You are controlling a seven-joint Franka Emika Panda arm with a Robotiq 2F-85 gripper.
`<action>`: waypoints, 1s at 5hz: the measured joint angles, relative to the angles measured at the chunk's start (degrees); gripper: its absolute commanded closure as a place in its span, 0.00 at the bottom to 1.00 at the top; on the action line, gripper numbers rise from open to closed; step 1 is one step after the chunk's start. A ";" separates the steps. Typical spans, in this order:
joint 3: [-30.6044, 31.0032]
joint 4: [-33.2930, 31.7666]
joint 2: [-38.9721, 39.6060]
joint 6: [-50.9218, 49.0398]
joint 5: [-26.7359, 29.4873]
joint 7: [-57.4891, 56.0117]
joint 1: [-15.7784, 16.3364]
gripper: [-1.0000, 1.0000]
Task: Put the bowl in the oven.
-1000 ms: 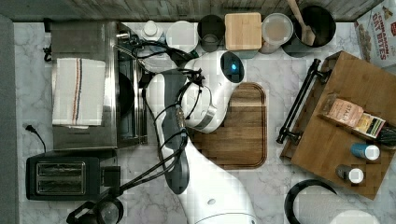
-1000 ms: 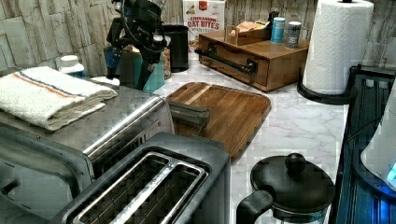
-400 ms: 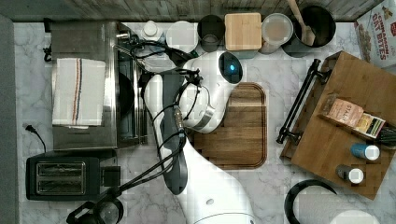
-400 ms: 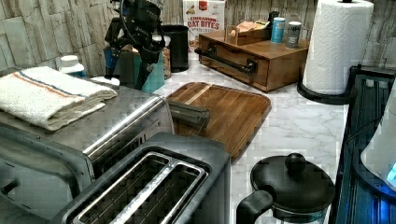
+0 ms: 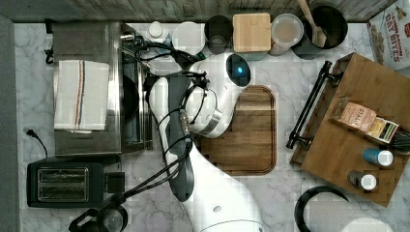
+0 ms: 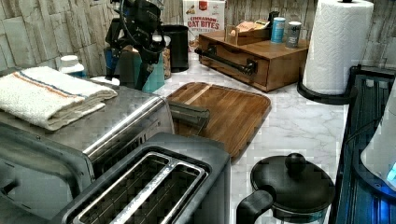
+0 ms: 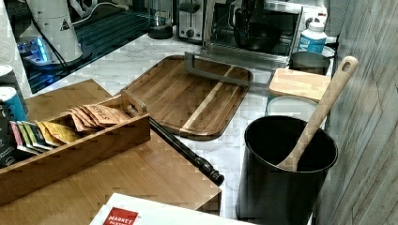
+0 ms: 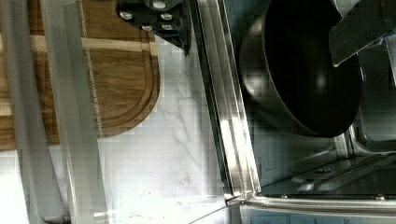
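Black bowl sits inside the oven past the door edge; end effector's grip unclear.

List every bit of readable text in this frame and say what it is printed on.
"CINNAMON OAT BITES": the cereal box against the back wall, left view.
"MARKET": the red label on that box, right view; the words under it are cut off.
Print on the tea packets, the two cans and the white bottle: too blurred to read.

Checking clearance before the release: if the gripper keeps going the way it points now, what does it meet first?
Probably the oven cavity's floor or rack: the gripper points into the open oven with the black bowl at its fingers. Depth beneath the bowl is unclear.
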 measured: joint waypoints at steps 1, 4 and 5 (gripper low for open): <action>0.01 -0.22 0.00 -0.14 0.00 0.00 -0.03 0.00; -0.11 -0.22 0.27 0.03 0.00 0.00 0.01 0.00; -0.07 -0.22 0.42 0.59 0.08 0.00 -0.03 0.00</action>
